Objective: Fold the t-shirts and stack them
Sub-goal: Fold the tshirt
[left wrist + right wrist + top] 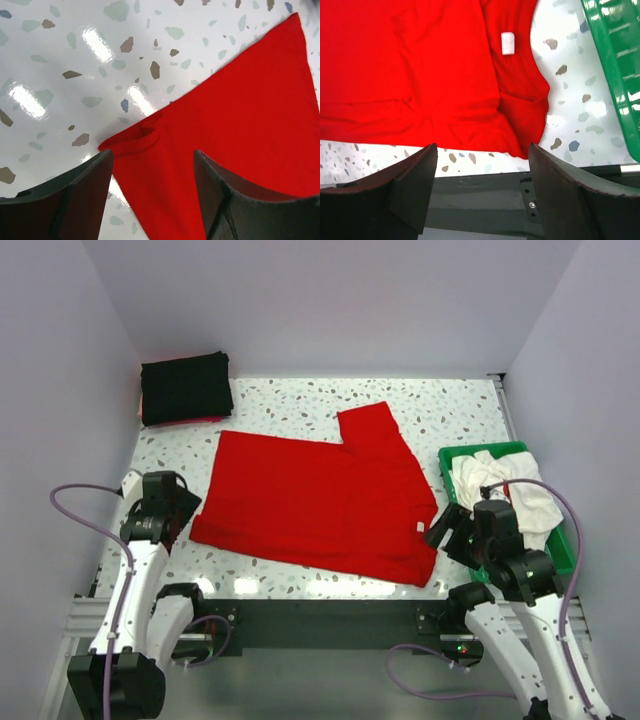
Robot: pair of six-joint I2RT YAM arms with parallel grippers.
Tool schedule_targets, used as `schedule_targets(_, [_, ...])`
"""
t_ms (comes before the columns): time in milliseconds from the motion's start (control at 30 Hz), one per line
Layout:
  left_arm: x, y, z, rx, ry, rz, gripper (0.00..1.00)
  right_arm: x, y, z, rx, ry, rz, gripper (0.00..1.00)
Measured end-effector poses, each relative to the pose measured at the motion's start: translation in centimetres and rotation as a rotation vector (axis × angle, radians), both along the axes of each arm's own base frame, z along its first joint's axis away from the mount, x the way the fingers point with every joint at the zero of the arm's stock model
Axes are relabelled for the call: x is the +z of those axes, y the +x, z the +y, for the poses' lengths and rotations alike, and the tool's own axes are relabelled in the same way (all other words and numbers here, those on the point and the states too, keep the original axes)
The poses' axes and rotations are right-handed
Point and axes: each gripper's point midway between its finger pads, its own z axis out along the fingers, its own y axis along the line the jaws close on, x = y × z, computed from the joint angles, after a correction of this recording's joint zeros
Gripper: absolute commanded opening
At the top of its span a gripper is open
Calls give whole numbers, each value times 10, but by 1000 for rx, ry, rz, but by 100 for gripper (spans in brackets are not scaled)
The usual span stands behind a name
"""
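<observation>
A bright red t-shirt lies folded lengthwise across the middle of the table, one sleeve pointing to the back. Its small white neck label shows near the right end. A folded black t-shirt sits at the back left corner. A whitish t-shirt is bunched in the green tray. My left gripper hangs open just above the red shirt's left corner. My right gripper hangs open over the shirt's right edge beside the neck label. Neither holds anything.
The green plastic tray stands at the right side of the table, close behind my right gripper. A dark rail runs along the table's near edge. White walls close in the left, back and right sides.
</observation>
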Motion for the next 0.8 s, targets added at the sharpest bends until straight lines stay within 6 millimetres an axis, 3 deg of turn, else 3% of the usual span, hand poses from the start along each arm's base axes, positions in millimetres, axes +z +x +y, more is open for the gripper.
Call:
schedule_targets(100, [10, 9, -2, -36, 8, -29, 69, 19, 8, 0, 15, -14, -37, 77])
schedule_targets(233, [19, 38, -9, -122, 7, -59, 65, 38, 40, 8, 53, -32, -77, 77])
schedule_targets(367, [14, 74, -15, -209, 5, -41, 63, 37, 88, 20, 92, -68, -56, 76])
schedule_targets(400, [11, 82, -17, -234, 8, -29, 57, 37, 101, 24, 104, -76, -52, 72])
schedule_targets(433, [9, 95, -19, -270, 16, -27, 56, 35, 123, 30, 123, -83, -58, 72])
schedule_targets(567, [14, 112, -27, -320, 61, -7, 56, 31, 146, 40, 162, -100, -60, 71])
schedule_targets(667, [18, 104, -35, -322, 81, -19, 56, 25, 145, 45, 178, -91, -94, 71])
schedule_targets(800, [11, 76, -25, -246, 99, -10, 57, -14, 120, 45, 190, -78, -52, 70])
